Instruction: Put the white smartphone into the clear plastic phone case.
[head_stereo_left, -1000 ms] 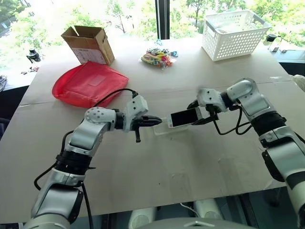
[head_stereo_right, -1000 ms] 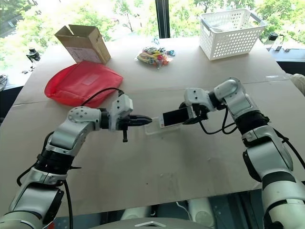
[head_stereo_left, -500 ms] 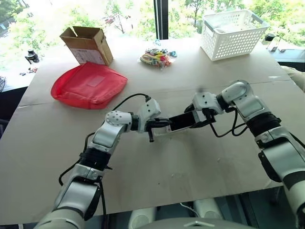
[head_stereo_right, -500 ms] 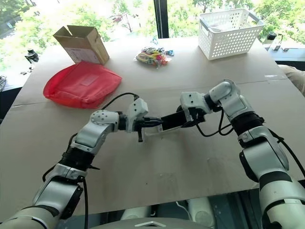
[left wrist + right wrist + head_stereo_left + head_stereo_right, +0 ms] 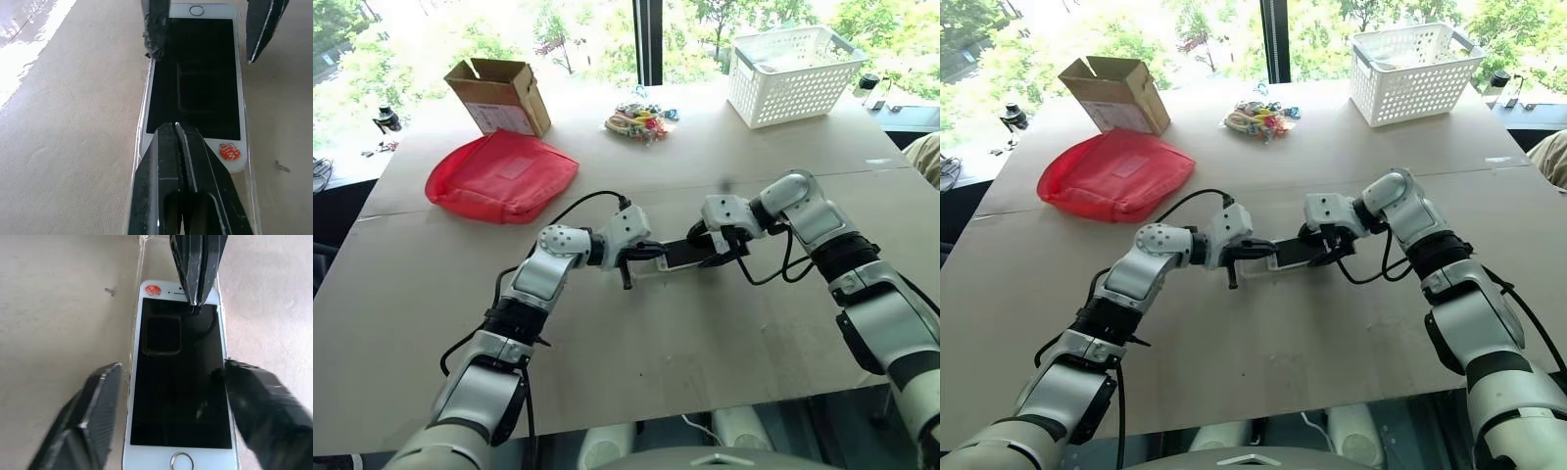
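Lying flat, white smartphone (image 5: pixel 195 83) points lengthwise between grippers — left (image 5: pixel 175 128) pinched together, right (image 5: pixel 171 377) spread.

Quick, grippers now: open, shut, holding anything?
Left gripper: shut, holding nothing, tips over the white smartphone with black screen in the clear plastic phone case.
Right gripper: open, fingers either side of the phone.

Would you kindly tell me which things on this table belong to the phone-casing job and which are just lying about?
Belonging to the job:
white smartphone
clear plastic phone case
left gripper, shut
right gripper, open around the phone

Just lying about:
red pouch
cardboard box
white basket
bundle of colourful small items
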Available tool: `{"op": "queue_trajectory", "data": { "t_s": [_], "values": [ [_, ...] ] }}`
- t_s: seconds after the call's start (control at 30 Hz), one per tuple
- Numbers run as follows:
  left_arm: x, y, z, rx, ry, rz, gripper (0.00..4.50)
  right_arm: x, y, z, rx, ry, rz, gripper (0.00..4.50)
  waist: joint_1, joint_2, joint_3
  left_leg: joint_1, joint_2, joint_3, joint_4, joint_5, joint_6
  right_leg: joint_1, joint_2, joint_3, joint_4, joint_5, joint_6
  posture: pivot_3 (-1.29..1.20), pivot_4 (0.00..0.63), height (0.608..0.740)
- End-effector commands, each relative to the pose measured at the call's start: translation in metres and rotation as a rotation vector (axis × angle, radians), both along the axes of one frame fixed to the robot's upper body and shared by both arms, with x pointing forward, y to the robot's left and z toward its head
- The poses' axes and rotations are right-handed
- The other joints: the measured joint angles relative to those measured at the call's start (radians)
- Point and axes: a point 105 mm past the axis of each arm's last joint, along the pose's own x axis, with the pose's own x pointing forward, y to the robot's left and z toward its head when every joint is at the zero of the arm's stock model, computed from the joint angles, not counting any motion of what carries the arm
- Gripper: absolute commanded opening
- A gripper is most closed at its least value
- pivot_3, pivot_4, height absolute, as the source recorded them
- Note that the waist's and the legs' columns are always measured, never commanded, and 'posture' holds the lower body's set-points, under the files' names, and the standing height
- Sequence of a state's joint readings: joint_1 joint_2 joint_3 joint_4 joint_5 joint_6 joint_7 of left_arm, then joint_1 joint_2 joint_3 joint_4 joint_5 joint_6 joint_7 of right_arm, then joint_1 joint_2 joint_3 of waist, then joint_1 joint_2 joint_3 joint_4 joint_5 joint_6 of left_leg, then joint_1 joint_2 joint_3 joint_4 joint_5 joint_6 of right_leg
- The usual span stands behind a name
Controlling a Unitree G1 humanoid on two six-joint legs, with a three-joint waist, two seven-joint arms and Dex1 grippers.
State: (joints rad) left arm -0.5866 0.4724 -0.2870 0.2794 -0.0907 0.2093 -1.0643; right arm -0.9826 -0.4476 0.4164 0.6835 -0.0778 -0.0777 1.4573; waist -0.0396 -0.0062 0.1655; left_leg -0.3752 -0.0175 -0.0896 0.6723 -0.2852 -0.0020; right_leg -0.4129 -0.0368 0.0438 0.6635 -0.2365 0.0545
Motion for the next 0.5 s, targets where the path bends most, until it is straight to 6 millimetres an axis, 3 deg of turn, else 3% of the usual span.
{"op": "queue_trajectory", "data": {
  "t_s": [0.03, 0.23, 0.37, 0.47, 0.5],
  "values": [
    [-0.018, 0.004, -0.045, 0.115, 0.140, -0.010, 0.00, 0.003, 0.002, 0.021, 0.044, -0.058, 0.001, 4.43, 0.000, 0.000, 0.000, 0.000, 0.000, 0.000, 0.000, 0.000, 0.000, 0.000, 0.000, 0.000, 0.000, 0.000, 0.000, 0.00, 0.150, 0.740],
    [-0.021, 0.007, -0.050, 0.139, 0.142, -0.016, 0.00, -0.001, -0.001, 0.046, 0.105, -0.044, -0.026, 4.43, 0.001, 0.001, -0.001, 0.000, 0.000, -0.001, 0.000, 0.000, 0.000, 0.000, 0.000, 0.000, 0.000, 0.000, 0.000, 0.00, 0.150, 0.740],
    [-0.017, 0.009, -0.044, 0.122, 0.118, 0.000, 0.00, 0.001, -0.028, 0.044, 0.018, -0.047, -0.100, 4.43, 0.005, 0.002, -0.002, 0.000, -0.001, -0.001, 0.000, 0.000, 0.000, 0.000, -0.001, -0.001, -0.001, 0.000, 0.000, 0.00, 0.150, 0.740],
    [-0.015, 0.013, -0.004, 0.060, 0.019, 0.039, 0.00, -0.001, -0.056, 0.037, -0.037, -0.017, -0.181, 3.57, 0.001, 0.002, -0.002, 0.000, -0.001, -0.001, 0.000, 0.000, 0.000, 0.000, -0.001, -0.001, -0.001, 0.000, 0.000, 0.00, 0.150, 0.740],
    [-0.014, 0.013, 0.014, 0.014, -0.011, 0.061, 0.00, 0.000, -0.062, 0.035, -0.048, -0.022, -0.199, 3.07, 0.001, 0.002, -0.002, -0.001, 0.000, -0.001, 0.000, 0.000, 0.001, 0.000, -0.001, 0.000, -0.001, 0.000, 0.000, 0.00, 0.150, 0.740]
  ]
}}
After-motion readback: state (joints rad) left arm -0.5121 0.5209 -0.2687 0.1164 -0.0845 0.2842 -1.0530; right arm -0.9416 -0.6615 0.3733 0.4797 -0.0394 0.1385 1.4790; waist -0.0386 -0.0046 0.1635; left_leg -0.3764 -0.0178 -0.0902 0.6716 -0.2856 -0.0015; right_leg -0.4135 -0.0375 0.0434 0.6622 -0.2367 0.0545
